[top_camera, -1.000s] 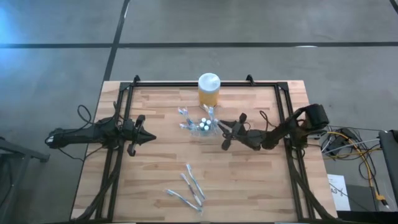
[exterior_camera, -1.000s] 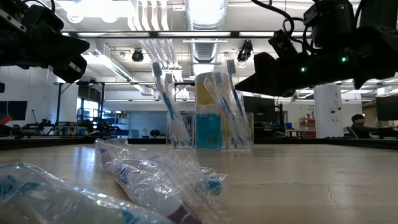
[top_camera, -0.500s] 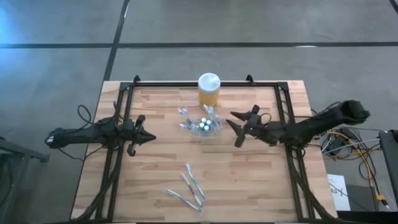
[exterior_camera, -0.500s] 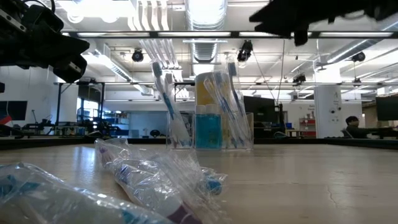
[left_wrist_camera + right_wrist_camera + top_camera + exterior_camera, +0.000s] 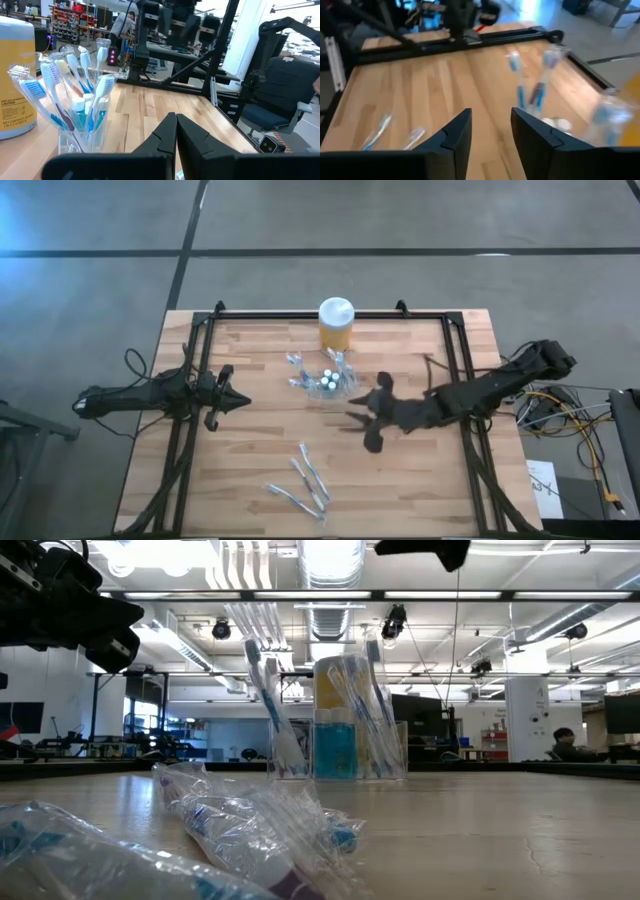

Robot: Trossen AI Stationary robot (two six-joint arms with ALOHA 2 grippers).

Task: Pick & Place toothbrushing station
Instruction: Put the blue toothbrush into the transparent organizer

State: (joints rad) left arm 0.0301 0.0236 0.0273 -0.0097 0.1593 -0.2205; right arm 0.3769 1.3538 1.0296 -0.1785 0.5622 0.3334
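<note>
Toothbrushes, slim, blue and white (image 5: 82,107), stand bristle-up in a small clear plastic holder (image 5: 327,381) near the back middle of the wooden table (image 5: 250,450), just in front of a yellow jar with a white lid (image 5: 336,324). Seen from above, four tiny white-capped round pieces (image 5: 328,377) show at the holder. How many brushes stand in it cannot be counted exactly; the left wrist view shows about six heads. Three or four more brushes in clear wrappers (image 5: 303,481) lie loose toward the front of the table, well apart from the holder.

The right gripper (image 5: 367,423) hangs above the table just beside the holder, on its front right, not touching it. Its fingers (image 5: 455,137) stand parted with a clear gap and nothing between them. The left gripper (image 5: 234,401) waits over the left side of the table, pointing toward the holder but well apart from it, its two fingers (image 5: 162,137) pressed together and empty.
</note>
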